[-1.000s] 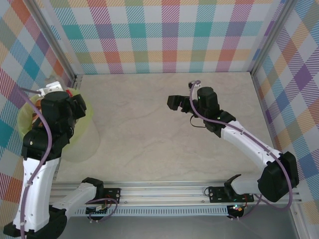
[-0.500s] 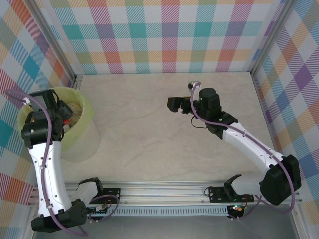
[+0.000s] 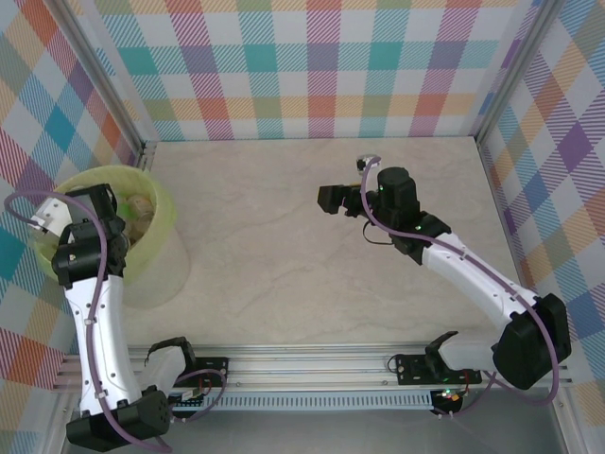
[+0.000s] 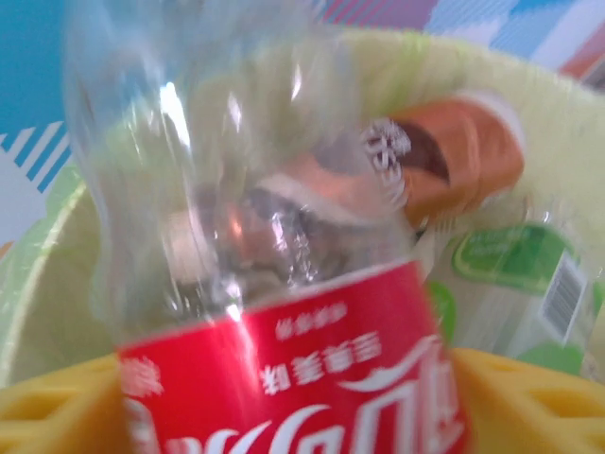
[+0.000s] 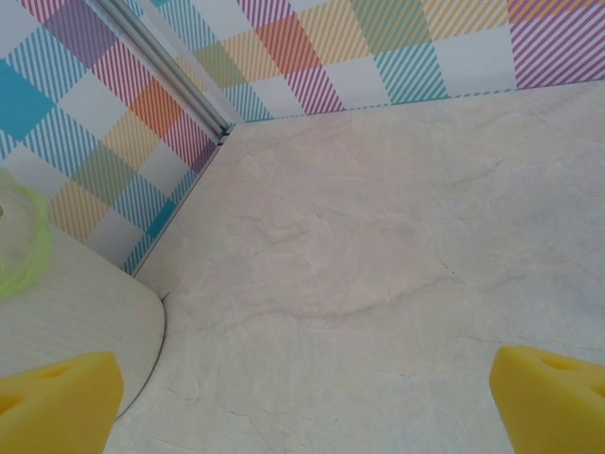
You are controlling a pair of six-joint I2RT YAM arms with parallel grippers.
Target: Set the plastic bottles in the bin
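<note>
Bottle status: we had the left gripper (image 4: 288, 392) releasing a clear red-label bottle (image 4: 255, 180), yellow pads (image 4: 47, 416) either side of it at the label, directly over the bin (image 4: 562, 123). Inside the bin an orange-label bottle (image 4: 454, 170) and a green-label bottle (image 4: 510, 260) lay close together below the red-label one. From the top camera the left arm (image 3: 95, 312) leaned over the bin, which sat at the left edge of the table (image 3: 284, 251) by the checked wall (image 3: 57, 95). We saw the right gripper (image 3: 332, 197) hanging over mid-table, well apart from the bin, fingers spread wide, bare tabletop showing between its pads in the wrist view.
</note>
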